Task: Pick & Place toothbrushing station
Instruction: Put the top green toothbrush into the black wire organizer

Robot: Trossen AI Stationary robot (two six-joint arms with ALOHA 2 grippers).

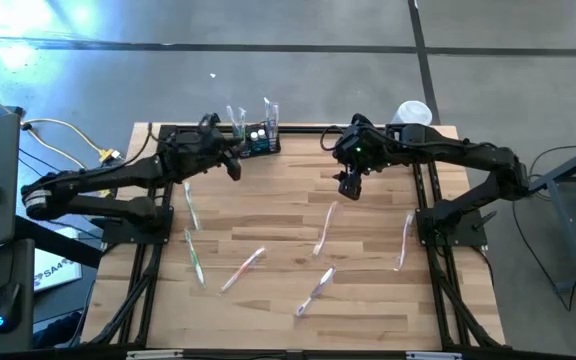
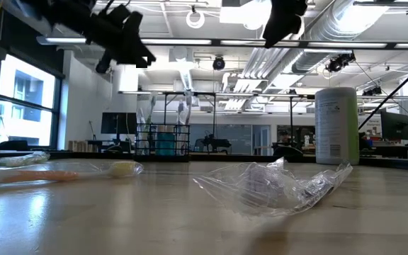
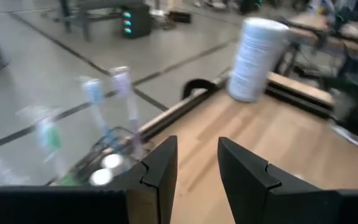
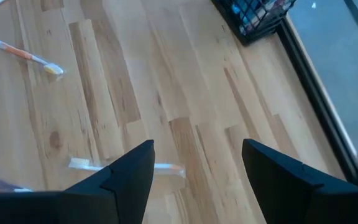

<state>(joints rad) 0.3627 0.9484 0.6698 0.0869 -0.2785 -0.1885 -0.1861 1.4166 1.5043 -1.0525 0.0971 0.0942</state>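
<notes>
Toothbrushes in clear wrappers lie scattered over the wooden table (image 1: 268, 300). Going from the left: one wrapped brush (image 1: 190, 207) lies beneath the left arm, another (image 1: 195, 257) with a green end lies nearer the front edge, then an orange-handled one (image 1: 242, 270), one near the middle front (image 1: 314, 291), one at the centre (image 1: 325, 229), and one (image 1: 404, 241) by the right arm's base.

At the back left, the left gripper (image 1: 234, 163) hangs above the table just beside the toothbrushing station (image 1: 259, 138), which stands at the table's far edge, left of centre, with a few brushes upright in it. The left wrist view shows its two fingers (image 3: 163, 168) a narrow gap apart with nothing between them and bare wood below; the station (image 3: 107, 158) sits just off to one side, apart from the fingers.

Further right, the right gripper (image 1: 350, 185) hovers over bare wood near the back centre. Its jaws stand wide apart and empty; its wrist view shows the fingers (image 4: 132, 171) well clear of the table, with a wrapped brush (image 4: 126, 165) lying below and the black wire station (image 4: 253, 15) farther off at the edge.

A tall white cylindrical container (image 1: 413, 113) stands at the back right corner.
</notes>
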